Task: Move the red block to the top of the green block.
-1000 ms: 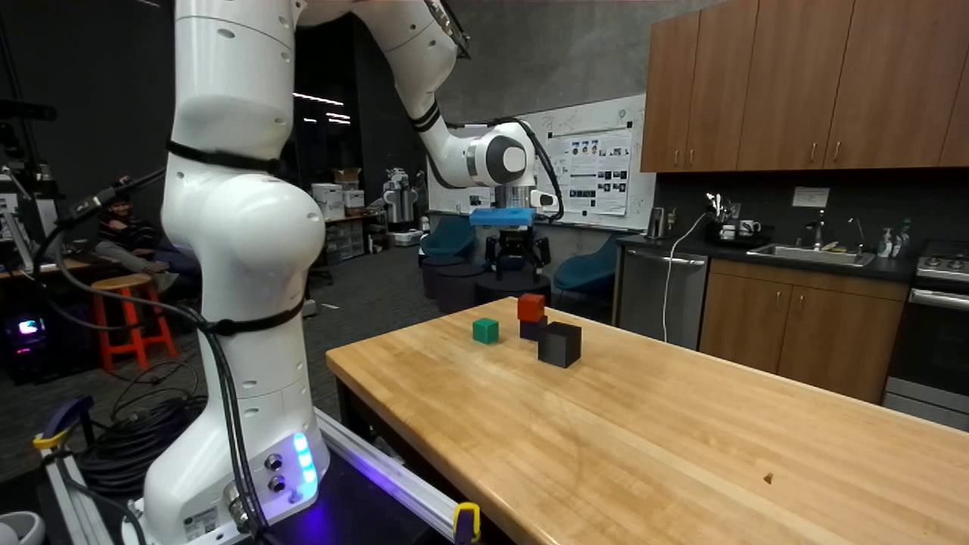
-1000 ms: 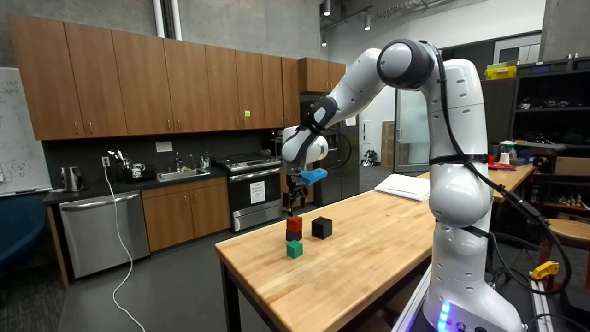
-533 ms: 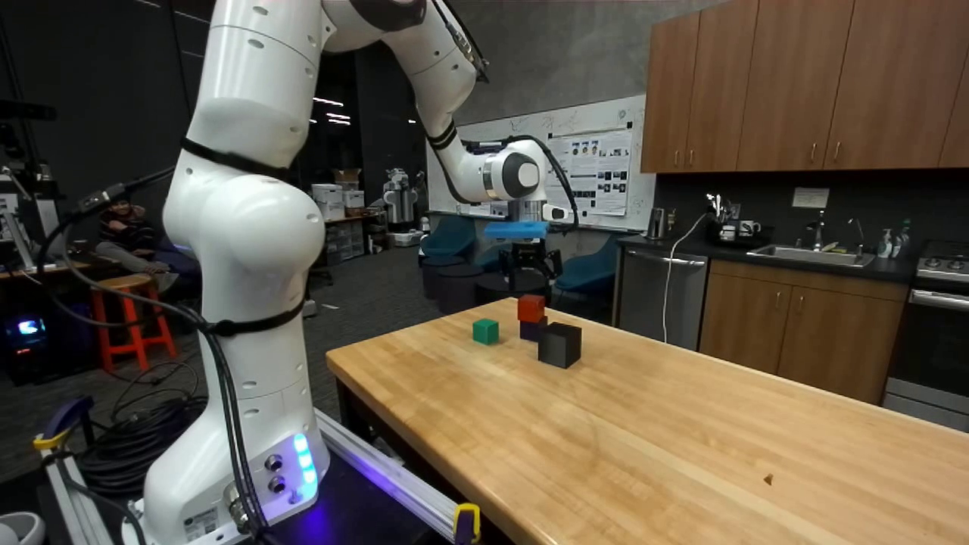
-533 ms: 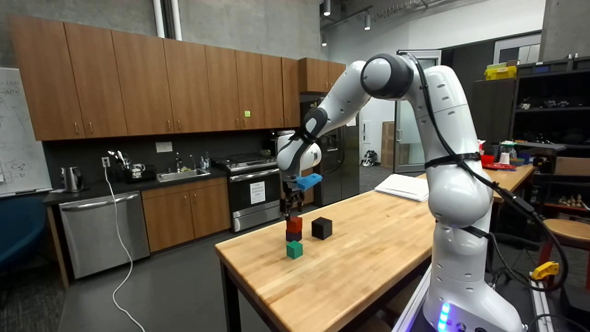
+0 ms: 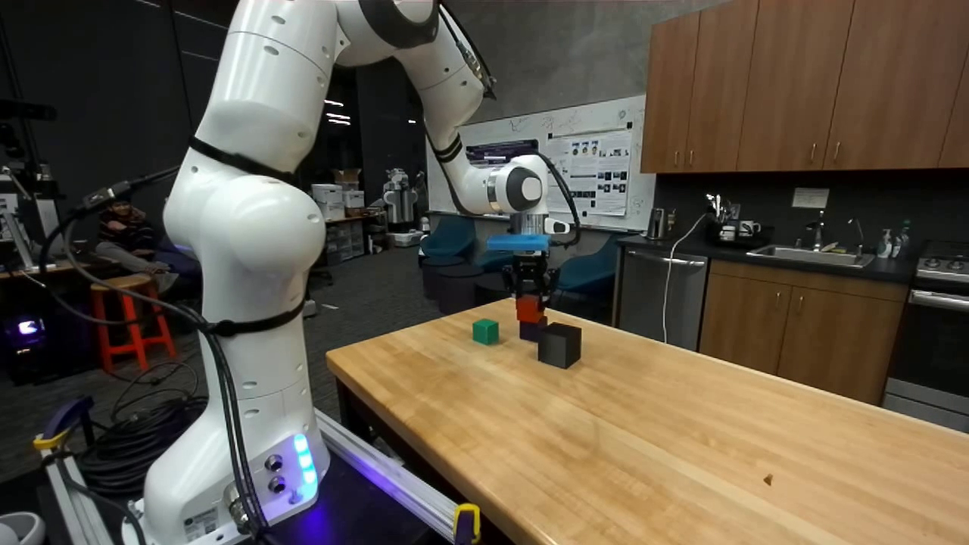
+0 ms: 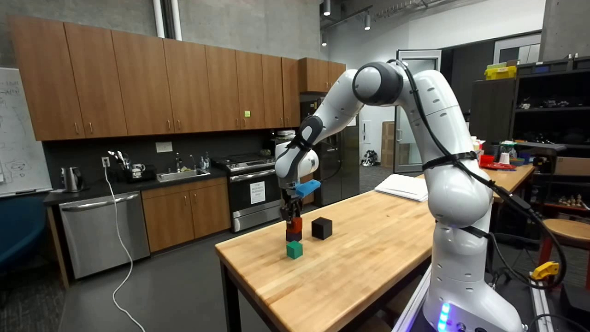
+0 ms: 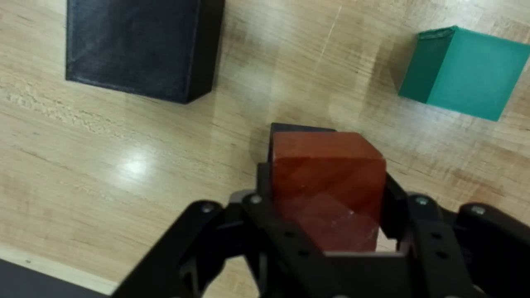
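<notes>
Red block (image 7: 329, 186) clasped between the jaws, green block (image 7: 476, 74) outside them

kitchen corner under a grey concrete wall (image 6: 258, 39), another part of the room in darkness

brown cabinets (image 6: 184, 87) hang above a dark counter (image 6: 99, 188) with a steel sink (image 6: 182, 175) set in it, a dishwasher (image 6: 99, 235) beneath and a stove (image 6: 239, 198) alongside, a paper notice (image 6: 257, 192) on its front. a white cord (image 6: 119, 232) trails down the dishwasher's front onto the grey floor (image 6: 179, 295). past the pale wooden table (image 6: 364, 258), its top catching a small glare spot (image 7: 134, 167), i can see a glazed door (image 6: 403, 127). elsewhere i see teal chairs (image 5: 447, 236) and round dark seats (image 5: 459, 288) below a whiteboard (image 5: 583, 117) hung with posters (image 5: 602, 174), a wooden-topped, red-legged stool (image 5: 138, 347), and bright strips of light (image 5: 338, 116) against the black.
</notes>
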Controlling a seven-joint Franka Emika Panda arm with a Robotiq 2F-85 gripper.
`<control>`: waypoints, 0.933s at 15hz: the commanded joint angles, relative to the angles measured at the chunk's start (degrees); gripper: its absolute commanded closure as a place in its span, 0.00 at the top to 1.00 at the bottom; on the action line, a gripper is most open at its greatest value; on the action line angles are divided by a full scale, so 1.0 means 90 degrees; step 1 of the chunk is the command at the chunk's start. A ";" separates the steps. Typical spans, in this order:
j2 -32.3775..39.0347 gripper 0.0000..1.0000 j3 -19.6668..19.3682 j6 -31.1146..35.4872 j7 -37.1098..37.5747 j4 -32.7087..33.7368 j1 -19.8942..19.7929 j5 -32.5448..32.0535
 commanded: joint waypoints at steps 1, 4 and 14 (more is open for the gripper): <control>-0.0291 0.31 0.0015 -0.0125 0.0191 -0.0180 0.0046 -0.0118; -0.0602 0.31 0.0038 -0.0205 0.0361 -0.0353 0.0122 -0.0096; -0.1416 0.31 0.0458 -0.0522 0.0954 -0.1292 0.0289 0.1054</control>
